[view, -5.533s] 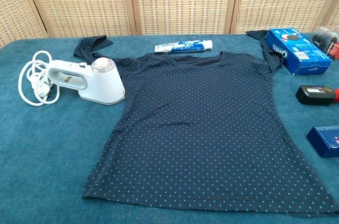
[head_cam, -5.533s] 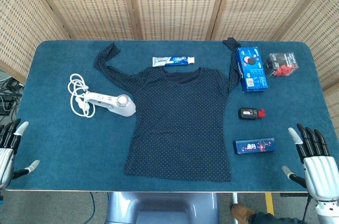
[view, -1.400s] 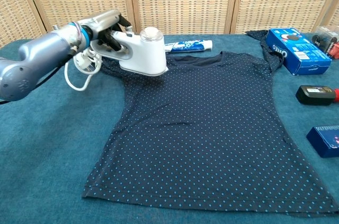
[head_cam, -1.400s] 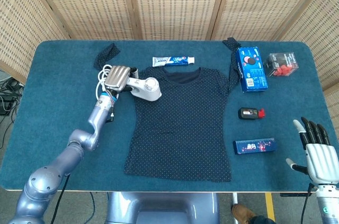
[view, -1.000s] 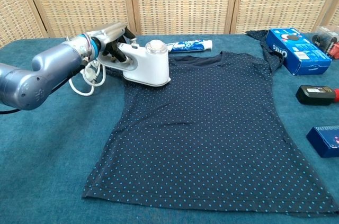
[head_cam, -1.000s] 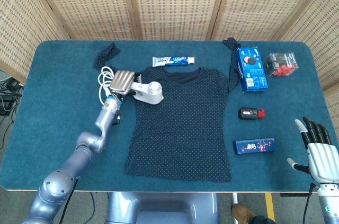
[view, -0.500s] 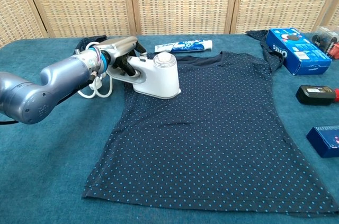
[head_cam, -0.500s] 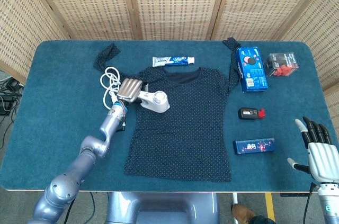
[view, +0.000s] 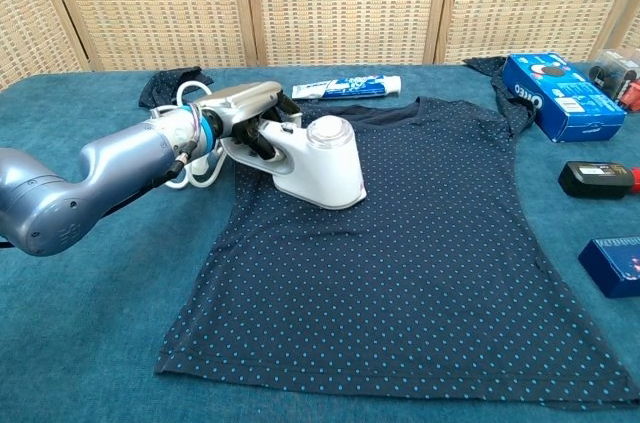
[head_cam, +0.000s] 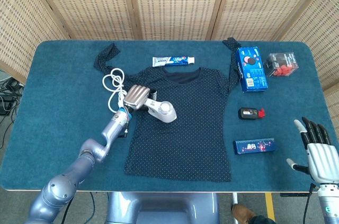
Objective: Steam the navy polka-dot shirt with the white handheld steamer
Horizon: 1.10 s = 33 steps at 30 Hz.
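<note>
The navy polka-dot shirt [head_cam: 185,128] [view: 420,263] lies flat in the middle of the blue table. My left hand [head_cam: 135,97] [view: 243,113] grips the handle of the white handheld steamer [head_cam: 162,110] [view: 318,165], whose head rests on the shirt's upper left chest. Its white cord [head_cam: 114,87] trails behind on the table, left of the shirt. My right hand [head_cam: 318,152] hovers open at the table's near right corner, holding nothing; the chest view does not show it.
A toothpaste tube [head_cam: 173,61] lies above the collar. To the right are a blue cookie box [head_cam: 250,69], a clear box with red and black contents [head_cam: 282,64], a small black device [head_cam: 250,113] and a flat blue box [head_cam: 255,145].
My left hand picked the steamer up from the table left of the shirt and has slid it onto the shirt, down and to the right. The right hand barely moved.
</note>
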Each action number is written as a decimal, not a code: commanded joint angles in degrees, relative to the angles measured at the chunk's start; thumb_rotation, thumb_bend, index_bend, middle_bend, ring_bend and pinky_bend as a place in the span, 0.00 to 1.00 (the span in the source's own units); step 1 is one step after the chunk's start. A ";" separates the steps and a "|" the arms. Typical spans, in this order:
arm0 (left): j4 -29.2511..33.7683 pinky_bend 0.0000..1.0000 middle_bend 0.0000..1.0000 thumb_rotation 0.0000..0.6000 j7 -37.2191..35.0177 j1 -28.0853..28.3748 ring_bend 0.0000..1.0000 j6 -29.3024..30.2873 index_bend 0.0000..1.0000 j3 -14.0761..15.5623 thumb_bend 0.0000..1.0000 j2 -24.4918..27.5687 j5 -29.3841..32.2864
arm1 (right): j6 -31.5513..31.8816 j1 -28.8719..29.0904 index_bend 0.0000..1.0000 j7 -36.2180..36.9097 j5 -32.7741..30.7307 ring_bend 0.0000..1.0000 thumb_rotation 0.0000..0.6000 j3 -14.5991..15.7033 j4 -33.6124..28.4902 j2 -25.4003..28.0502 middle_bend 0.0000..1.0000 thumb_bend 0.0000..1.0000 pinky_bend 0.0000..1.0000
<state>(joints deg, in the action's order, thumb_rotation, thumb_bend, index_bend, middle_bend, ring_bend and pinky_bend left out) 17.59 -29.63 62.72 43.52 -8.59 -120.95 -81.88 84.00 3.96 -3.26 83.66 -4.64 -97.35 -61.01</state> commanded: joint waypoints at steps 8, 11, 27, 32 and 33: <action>7.07 0.79 0.84 1.00 0.22 0.04 0.73 2.33 1.00 3.74 0.57 2.63 -4.14 | 0.78 -0.30 0.00 0.09 0.60 0.00 1.00 0.13 -0.41 0.26 0.00 0.00 0.00; 10.06 0.79 0.84 1.00 1.04 -0.27 0.73 4.77 1.00 4.95 0.57 3.67 -5.77 | 1.08 -0.41 0.00 0.21 0.78 0.00 1.00 0.14 -0.54 0.38 0.00 0.00 0.00; 25.89 0.79 0.84 1.00 10.62 -1.47 0.73 11.76 1.00 10.21 0.56 10.41 -12.75 | 1.84 -0.73 0.00 0.72 1.71 0.00 1.00 0.41 -0.91 0.81 0.00 0.00 0.00; 30.42 0.79 0.84 1.00 12.92 -2.02 0.73 12.82 1.00 11.78 0.56 11.72 -14.51 | 1.95 -0.77 0.00 0.68 2.03 0.00 1.00 0.54 -0.99 0.84 0.00 0.00 0.00; 30.99 0.79 0.84 1.00 13.14 -2.08 0.73 12.89 1.00 12.01 0.56 11.85 -14.74 | 1.97 -0.78 0.00 0.67 2.07 0.00 1.00 0.56 -1.00 0.84 0.00 0.00 0.00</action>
<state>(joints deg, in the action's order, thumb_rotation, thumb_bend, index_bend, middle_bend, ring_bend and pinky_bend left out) 47.44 -17.25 60.90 55.98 2.74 -109.66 -95.91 85.97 3.18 -2.58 85.73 -4.09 -98.35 -60.18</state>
